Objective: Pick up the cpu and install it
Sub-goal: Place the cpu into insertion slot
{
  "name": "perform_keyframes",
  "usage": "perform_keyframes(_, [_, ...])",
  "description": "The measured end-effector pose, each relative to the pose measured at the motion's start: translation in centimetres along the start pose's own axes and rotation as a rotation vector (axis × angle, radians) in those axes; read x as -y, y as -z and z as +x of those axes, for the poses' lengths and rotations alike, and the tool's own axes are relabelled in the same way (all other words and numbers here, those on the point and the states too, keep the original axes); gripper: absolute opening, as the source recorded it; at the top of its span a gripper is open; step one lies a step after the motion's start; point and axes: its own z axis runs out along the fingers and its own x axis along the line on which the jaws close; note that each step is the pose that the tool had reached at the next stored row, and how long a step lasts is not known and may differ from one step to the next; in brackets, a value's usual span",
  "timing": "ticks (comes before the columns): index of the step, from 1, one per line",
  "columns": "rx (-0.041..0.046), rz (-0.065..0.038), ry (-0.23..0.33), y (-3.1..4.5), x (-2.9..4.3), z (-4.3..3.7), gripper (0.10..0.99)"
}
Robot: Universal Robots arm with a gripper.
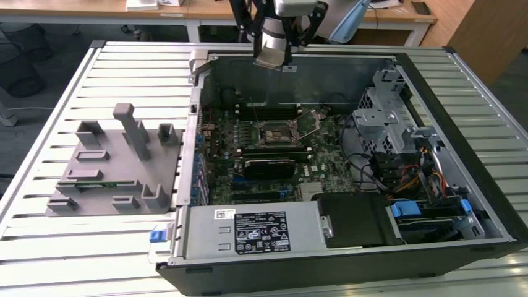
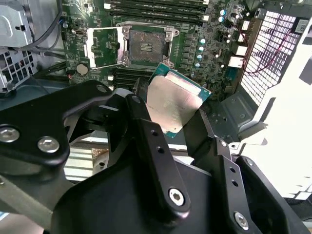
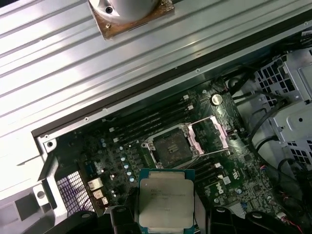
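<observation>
**A:** Found the cpu [image 2: 181, 97]?

**B:** Spotted in both wrist views, clamped tight in the end effector [image 2: 171, 111]. Pinched at two opposite edges, tilted, metal top toward the camera. Hung high over the far wall of the case [image 1: 486, 185] in the exterior view, well above the socket [image 1: 278, 131].

**A:** Judged its handling how?

**B:** Reckoned light, stiff, flat and thin. Looked smooth on the lid, so probably slippery under the pads. Guessed fragile too, most of all on the contact face. Seemed safest taken by the rim edges, as gripped here, never squeezed across the faces.

**A:** Checked the containers?

**B:** Looked into the case first. Lay open on the slatted worktop [image 1: 132, 68]. Held the motherboard [image 1: 322, 164], a labelled box [image 1: 247, 229] at the near end, and a drive cage [image 1: 379, 117] with cables at the exterior view's right.

**A:** And the socket?

**B:** Stood empty, with its load plate [image 2: 103, 46] swung open to one side.

**A:** Noted anything outside the case?

**B:** Saw a grey fixture [image 1: 115, 167] on the worktop just beside the case, at the exterior view's left. Made out a thin greenish strip [image 1: 91, 184] in one slot, too small to identify.
</observation>
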Motion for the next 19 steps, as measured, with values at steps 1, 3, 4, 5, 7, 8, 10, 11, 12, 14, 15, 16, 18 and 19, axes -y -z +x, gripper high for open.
perform_keyframes(1, [0.0004,0.000,-0.005,0.00,0.00,0.00,0.541])
perform_keyframes(3, [0.0011,0.000,-0.016,0.00,0.00,0.00,0.541])
perform_keyframes(4, [0.0015,0.000,-0.022,-0.01,0.00,0.00,0.541])
perform_keyframes(5, [0.0019,0.000,-0.028,-0.01,0.00,0.00,0.541])
perform_keyframes(7, [0.0026,-0.001,-0.040,-0.01,0.00,0.00,0.541])
perform_keyframes(8, [0.0030,-0.001,-0.046,-0.01,0.00,0.00,0.541])
perform_keyframes(10, [0.0038,-0.001,-0.057,-0.02,0.00,0.00,0.541])
perform_keyframes(11, [0.0042,-0.001,-0.063,-0.02,0.00,0.00,0.541])
perform_keyframes(12, [0.0045,-0.001,-0.069,-0.02,0.00,0.00,0.541])
perform_keyframes(14, [0.0053,-0.001,-0.080,-0.02,0.00,0.00,0.541])
perform_keyframes(15, [0.0057,-0.001,-0.086,-0.02,0.00,0.00,0.541])
perform_keyframes(16, [0.0060,-0.001,-0.091,-0.02,0.00,0.00,0.541])
perform_keyframes(18, [0.0068,-0.002,-0.102,-0.03,0.00,0.00,0.541])
perform_keyframes(19, [0.0071,-0.002,-0.108,-0.03,0.00,0.00,0.541])
